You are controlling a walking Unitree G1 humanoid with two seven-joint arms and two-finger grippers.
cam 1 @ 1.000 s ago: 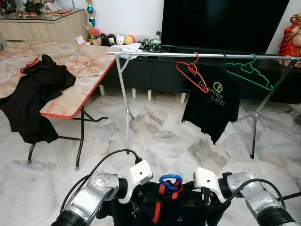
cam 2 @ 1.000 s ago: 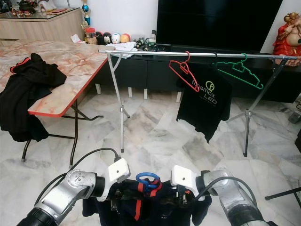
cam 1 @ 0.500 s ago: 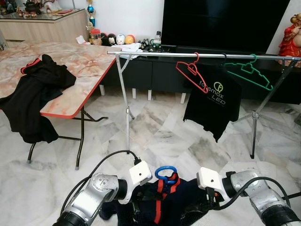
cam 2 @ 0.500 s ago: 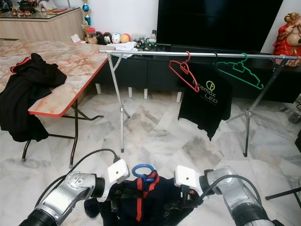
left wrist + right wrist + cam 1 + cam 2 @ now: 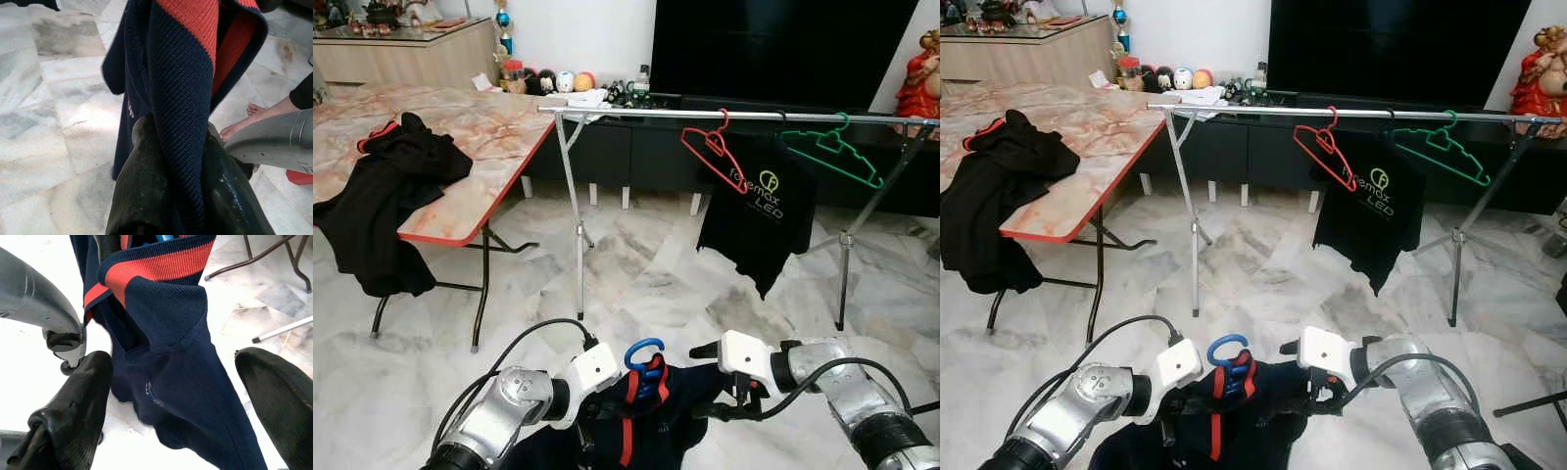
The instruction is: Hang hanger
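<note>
A blue hanger point(image 5: 644, 352) carries a navy shirt point(image 5: 651, 421) with a red collar, low in front of me. My left gripper point(image 5: 178, 132) is shut on the shirt's collar edge point(image 5: 181, 88), and its fingers point(image 5: 142, 196) press it from both sides. On the other side my right gripper point(image 5: 707, 382) is open. Its two fingers point(image 5: 78, 406) stand wide apart around the shirt's shoulder point(image 5: 166, 308) without touching it. The silver clothes rail point(image 5: 636, 113) stands ahead across the marble floor, well above both grippers.
On the rail hang a red hanger point(image 5: 710, 145), a green hanger point(image 5: 832, 147) and a black T-shirt point(image 5: 759, 211). A folding table point(image 5: 480, 137) at the left holds a black garment point(image 5: 382, 186). A person's bare foot point(image 5: 234, 128) is on the floor nearby.
The hanger with the shirt has risen a little and shifted left. My right gripper's fingers have spread and come off the shirt; the left keeps its hold.
</note>
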